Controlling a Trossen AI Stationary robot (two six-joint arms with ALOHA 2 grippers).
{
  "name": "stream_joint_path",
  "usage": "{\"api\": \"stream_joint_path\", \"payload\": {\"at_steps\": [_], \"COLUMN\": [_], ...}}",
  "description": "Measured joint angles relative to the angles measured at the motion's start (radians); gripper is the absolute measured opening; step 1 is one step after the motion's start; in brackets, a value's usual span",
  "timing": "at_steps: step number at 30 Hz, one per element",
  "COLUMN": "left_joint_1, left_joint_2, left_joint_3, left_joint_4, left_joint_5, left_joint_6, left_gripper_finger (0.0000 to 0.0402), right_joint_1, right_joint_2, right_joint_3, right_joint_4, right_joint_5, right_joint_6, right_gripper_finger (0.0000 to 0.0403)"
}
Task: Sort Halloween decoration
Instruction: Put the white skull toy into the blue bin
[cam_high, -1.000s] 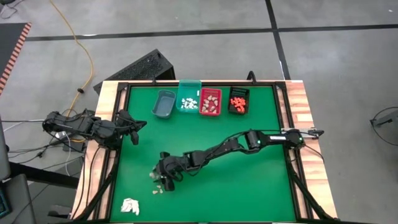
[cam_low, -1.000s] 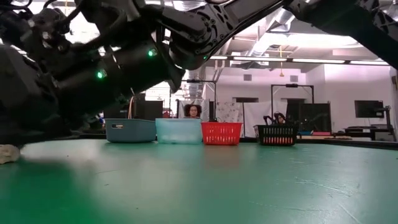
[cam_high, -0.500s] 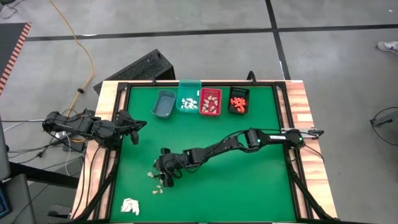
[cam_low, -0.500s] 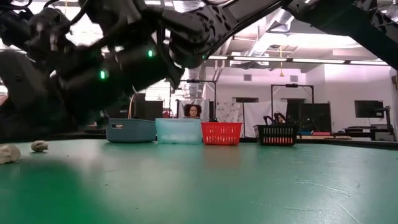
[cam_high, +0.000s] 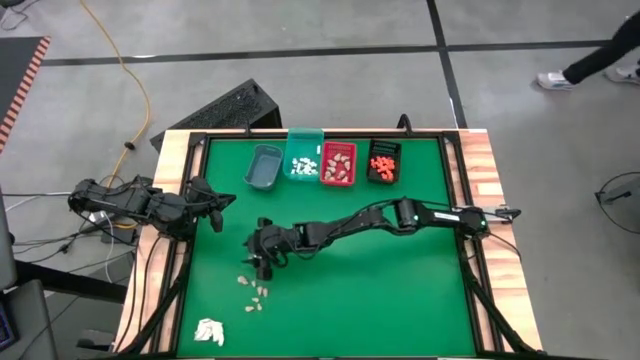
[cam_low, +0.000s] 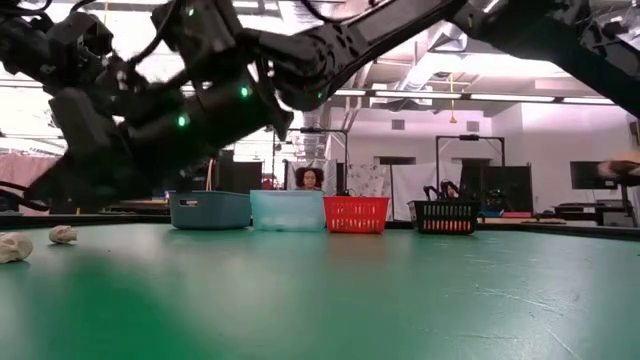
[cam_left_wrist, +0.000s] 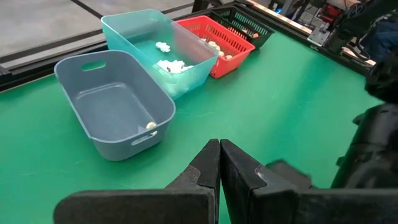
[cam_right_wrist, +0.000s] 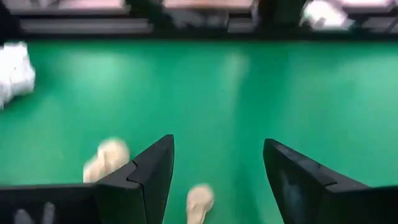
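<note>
High view | right claw (cam_high: 262, 259) wide, empty, mid-mat above tan pieces (cam_high: 255, 293) | left claw (cam_high: 214, 218) shut, mat's left edge

Both arms are matte black throughout, built of chunky jointed segments with dark cables looped along them, and the left arm (cam_high: 150, 205) looks bulkier and more knotted with cabling than the long, slender right arm (cam_high: 370, 220). The right arm carries a pale silvery section near its base and small green indicator lights that glow on its housings in the low view. Each wrist ends in two flat, angular black fingers (cam_right_wrist: 152, 177) with bevelled edges, the left gripper (cam_left_wrist: 219, 163) having narrow, tapered ones.
</note>
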Motion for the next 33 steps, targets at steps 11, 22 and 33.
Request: {"api": "stream_joint_path", "payload": {"at_steps": [11,22,33], "left_joint_1": [0.000,0.000,0.000], "left_joint_2": [0.000,0.000,0.000], "left_joint_3": [0.000,0.000,0.000], "left_joint_4": [-0.009,-0.009,-0.015], "left_joint_5": [-0.009,-0.009,-0.010], "left_joint_6": [0.011,0.006,0.005], "left_gripper_finger": [0.0000,0.0000,0.0000], "right_joint_1": [0.008,0.014,0.027], "right_joint_2": [0.084,0.146,0.122], "right_joint_3": [0.004,0.006,0.001], "right_joint_4": [-0.007,-0.032,-0.041], "right_joint_5": [0.023,0.052,0.070], "right_joint_6": [0.035,0.124,0.201], "right_gripper_finger": [0.0243,0.0141,0.0042]}}
